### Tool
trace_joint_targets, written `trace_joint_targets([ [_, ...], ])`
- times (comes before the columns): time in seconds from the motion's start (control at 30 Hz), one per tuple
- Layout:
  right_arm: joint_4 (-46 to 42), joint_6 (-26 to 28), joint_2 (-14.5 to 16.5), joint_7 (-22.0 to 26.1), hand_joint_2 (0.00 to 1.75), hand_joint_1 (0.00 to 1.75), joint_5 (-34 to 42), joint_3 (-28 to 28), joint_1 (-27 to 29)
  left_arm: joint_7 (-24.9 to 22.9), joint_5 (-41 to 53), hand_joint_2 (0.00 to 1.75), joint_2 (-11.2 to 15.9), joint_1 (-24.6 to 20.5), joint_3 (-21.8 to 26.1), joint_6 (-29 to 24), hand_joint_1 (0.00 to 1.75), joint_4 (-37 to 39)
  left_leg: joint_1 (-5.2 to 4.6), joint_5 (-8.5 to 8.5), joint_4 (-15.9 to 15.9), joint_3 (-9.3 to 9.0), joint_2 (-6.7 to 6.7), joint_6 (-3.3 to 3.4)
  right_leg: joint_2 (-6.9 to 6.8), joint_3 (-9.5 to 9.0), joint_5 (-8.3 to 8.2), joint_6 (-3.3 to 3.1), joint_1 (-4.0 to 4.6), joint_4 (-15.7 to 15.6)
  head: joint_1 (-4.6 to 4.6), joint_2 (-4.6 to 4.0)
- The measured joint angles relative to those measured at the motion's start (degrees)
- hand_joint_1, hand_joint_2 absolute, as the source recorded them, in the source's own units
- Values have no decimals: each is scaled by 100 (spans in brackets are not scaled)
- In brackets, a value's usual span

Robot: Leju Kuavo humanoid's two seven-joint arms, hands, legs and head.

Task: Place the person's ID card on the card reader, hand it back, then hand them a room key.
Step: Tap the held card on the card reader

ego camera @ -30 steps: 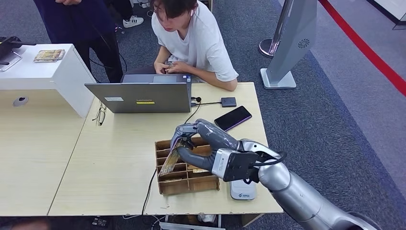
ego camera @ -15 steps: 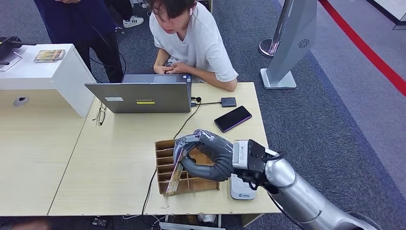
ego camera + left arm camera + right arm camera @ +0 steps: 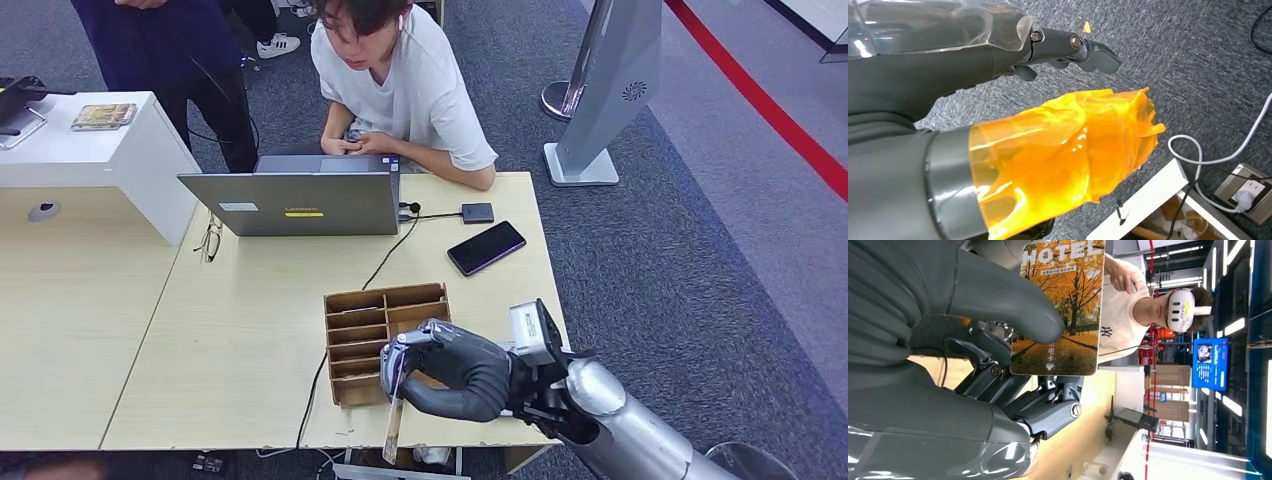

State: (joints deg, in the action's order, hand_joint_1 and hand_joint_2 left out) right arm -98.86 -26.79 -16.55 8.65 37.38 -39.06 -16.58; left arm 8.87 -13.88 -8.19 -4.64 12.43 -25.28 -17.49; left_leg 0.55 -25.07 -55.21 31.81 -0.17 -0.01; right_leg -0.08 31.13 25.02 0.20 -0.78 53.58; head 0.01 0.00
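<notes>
My right hand (image 3: pixel 452 373) hangs over the table's near edge, just in front of the wooden slotted box (image 3: pixel 385 318). It pinches a room key card (image 3: pixel 393 428) that hangs edge-on below the fingers. In the right wrist view the room key card (image 3: pixel 1062 310) shows an autumn-tree picture and the word HOTEL, clamped between the thumb and fingers of my right hand (image 3: pixel 973 315). A seated person in a white T-shirt (image 3: pixel 400 80) is behind the laptop (image 3: pixel 300 203). My left hand (image 3: pixel 998 100) hangs above the carpet, holding nothing, its thumb wrapped in orange film. My right arm hides the spot where the white reader lay.
A dark phone (image 3: pixel 486 246) and a small black box (image 3: pixel 478 212) lie at the table's far right. Glasses (image 3: pixel 208 240) lie left of the laptop. A white counter (image 3: pixel 100 150) stands at the left, with a person in dark clothes (image 3: pixel 170 50) behind it. A cable crosses the table.
My right hand lifted the key card out of the wooden box and drew it back towards the table's near edge. The card now hangs free of the slots.
</notes>
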Motion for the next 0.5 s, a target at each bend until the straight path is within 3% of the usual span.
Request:
trace_joint_targets([
  [0.5,-37,69,-255,37,175,175,40,-14,203,19,-144,0,-16,-35,11,-78,0,41,0,0,0,-1,1,0,0,0,0,0,0,0,1,0],
])
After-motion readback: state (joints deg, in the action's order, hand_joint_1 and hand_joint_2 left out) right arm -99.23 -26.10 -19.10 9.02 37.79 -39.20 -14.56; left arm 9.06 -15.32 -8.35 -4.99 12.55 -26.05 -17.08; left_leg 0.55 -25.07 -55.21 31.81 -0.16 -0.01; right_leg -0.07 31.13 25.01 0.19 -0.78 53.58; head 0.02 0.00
